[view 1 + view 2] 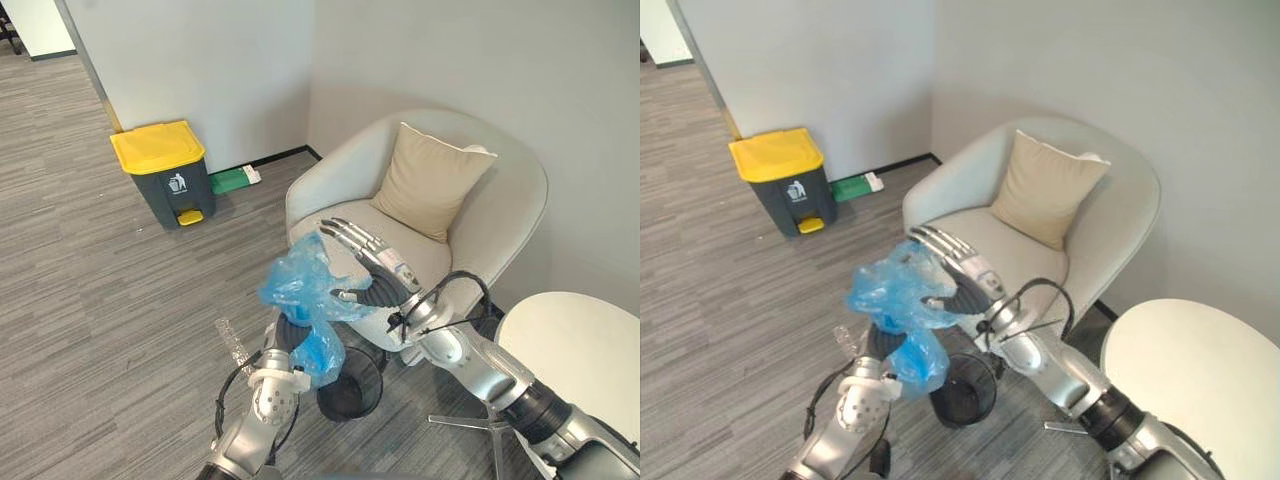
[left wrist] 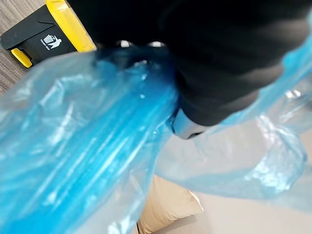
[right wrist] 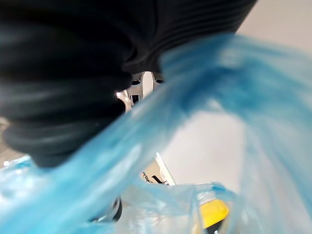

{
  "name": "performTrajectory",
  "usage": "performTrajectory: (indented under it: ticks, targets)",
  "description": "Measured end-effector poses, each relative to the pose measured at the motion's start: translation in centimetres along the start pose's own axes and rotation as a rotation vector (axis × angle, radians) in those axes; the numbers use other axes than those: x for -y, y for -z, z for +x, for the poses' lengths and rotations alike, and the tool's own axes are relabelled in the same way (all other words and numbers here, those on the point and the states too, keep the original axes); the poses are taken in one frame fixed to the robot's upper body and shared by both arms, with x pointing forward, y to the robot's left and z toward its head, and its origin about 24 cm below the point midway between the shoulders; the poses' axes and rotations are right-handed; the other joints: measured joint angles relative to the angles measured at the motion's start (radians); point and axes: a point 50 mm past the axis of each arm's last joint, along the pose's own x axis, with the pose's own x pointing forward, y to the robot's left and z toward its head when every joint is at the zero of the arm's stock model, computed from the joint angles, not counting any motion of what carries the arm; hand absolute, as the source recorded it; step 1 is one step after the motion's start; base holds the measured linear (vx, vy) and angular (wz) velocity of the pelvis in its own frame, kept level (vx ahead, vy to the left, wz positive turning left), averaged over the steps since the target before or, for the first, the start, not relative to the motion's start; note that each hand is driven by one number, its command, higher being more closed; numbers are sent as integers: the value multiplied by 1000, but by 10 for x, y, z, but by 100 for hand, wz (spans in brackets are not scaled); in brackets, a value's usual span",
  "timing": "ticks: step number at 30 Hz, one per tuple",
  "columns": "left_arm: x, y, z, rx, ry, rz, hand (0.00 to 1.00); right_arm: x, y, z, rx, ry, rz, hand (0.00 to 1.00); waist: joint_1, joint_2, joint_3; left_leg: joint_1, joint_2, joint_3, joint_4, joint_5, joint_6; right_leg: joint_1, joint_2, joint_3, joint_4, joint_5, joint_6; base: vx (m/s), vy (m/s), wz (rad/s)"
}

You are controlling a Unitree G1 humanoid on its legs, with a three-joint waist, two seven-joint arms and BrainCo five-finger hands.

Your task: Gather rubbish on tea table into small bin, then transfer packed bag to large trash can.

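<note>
I am steadying the bag (image 1: 300,285) above the bin (image 1: 365,398), right hand (image 1: 372,265) straight-fingered. I cannot tell the left hand's (image 1: 293,335) grip. I should bunch the neck first.

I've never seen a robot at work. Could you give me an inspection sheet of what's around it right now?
Surface: white round tea table, beside the armchair.
Job's things: blue plastic bag held up between both hands, above the small black mesh bin on the carpet; large trash can, grey with yellow lid shut, by the wall.
Clutter: flat green item on the floor beside the trash can.
Hands: left hand buried in the bag; right hand has straight fingers lying against the bag.
Cables: black ones looping along both robot arms near the wrists.
Surroundings: pale armchair with beige cushion, grey carpet, plain walls.
</note>
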Motion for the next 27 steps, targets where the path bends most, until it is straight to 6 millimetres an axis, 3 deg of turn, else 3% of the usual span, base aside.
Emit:
performTrajectory:
  ticks: [5, 13, 15, 18, 23, 27]
  targets:
    - [-8, -2, 3, 5, -38, -12, 100, 3, 16, -11, -43, -40, -134, 0, 0, 3, 2, 0, -1, -1, 0, 0, 0, 1, -1, -1, 0, 0, 0, 0, 0, 0]
    - [-20, 1, 2, -7, -88, -22, 100, 60, 48, -50, -259, 223, -315, 0, -13, 12, 8, 0, -6, -1, 0, -1, 1, 1, -6, -2, 0, 0, 1, 0, 0, 0]
    - [-25, 2, -2, -17, -111, -27, 100, 65, 49, -60, -322, 315, -294, 0, -20, 19, 11, 0, -7, -1, 0, -1, 2, 1, -7, -2, -1, 0, 1, 0, 0, 0]
    - [-28, 7, -7, -44, -122, -44, 100, 51, 50, -72, -421, 390, -179, 0, -32, 27, 8, -1, -7, 0, 0, -1, 2, 0, -7, -1, -3, 0, 1, 0, 0, 0]
    - [-34, 19, -15, -118, -163, -84, 100, -2, 53, -103, -693, 460, 135, 0, -52, 41, 8, -1, -7, 0, 0, -2, 3, 1, -7, -1, -4, 0, 1, 0, 0, 0]
    - [-34, 31, -20, -185, -157, -123, 100, -44, 67, -143, -985, 448, 316, 0, -55, 44, 8, -1, -7, 0, 0, -20, -6, 1, -10, 1, -5, 0, 2, 0, 0, 0]
